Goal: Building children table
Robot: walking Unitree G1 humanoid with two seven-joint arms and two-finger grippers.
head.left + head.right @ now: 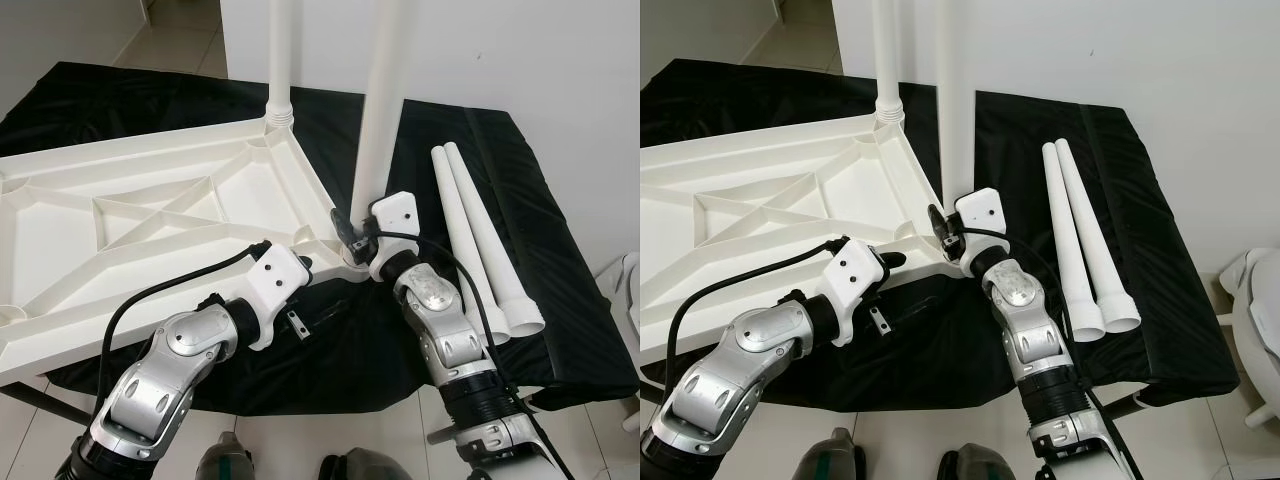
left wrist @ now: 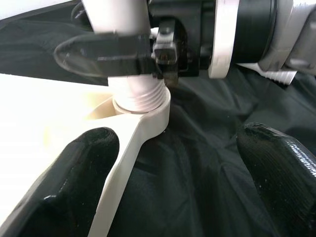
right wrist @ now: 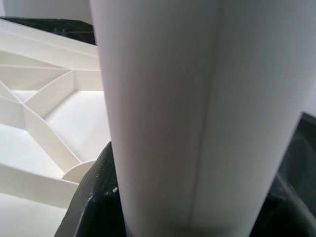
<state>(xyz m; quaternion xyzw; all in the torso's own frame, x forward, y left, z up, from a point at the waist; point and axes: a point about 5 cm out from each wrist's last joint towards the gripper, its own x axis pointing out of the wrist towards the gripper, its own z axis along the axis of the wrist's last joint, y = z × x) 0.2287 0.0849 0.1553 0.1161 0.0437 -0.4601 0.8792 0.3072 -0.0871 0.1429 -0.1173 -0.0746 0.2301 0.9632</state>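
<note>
The white tabletop (image 1: 150, 215) lies upside down, ribs up, on the black cloth (image 1: 560, 300). One leg (image 1: 281, 60) already stands in its far corner socket. A second leg (image 1: 378, 110) stands in the near right corner socket, pinched low down by the right gripper (image 1: 352, 228). The left gripper (image 1: 300, 262) hovers spread at the tabletop's near edge beside that socket. Two loose legs (image 1: 480, 240) lie toward the cloth's right edge, so roughly half remains. Both standing legs' tops are cut off; whether the thread is fully seated is unclear.

White tabletop (image 1: 150, 210), ribbed underside; white legs (image 1: 378, 100); black cloth (image 1: 540, 250); black fingers (image 2: 74, 182); silver arms (image 1: 165, 375); floor (image 1: 300, 440) pale, possibly tiled.
</note>
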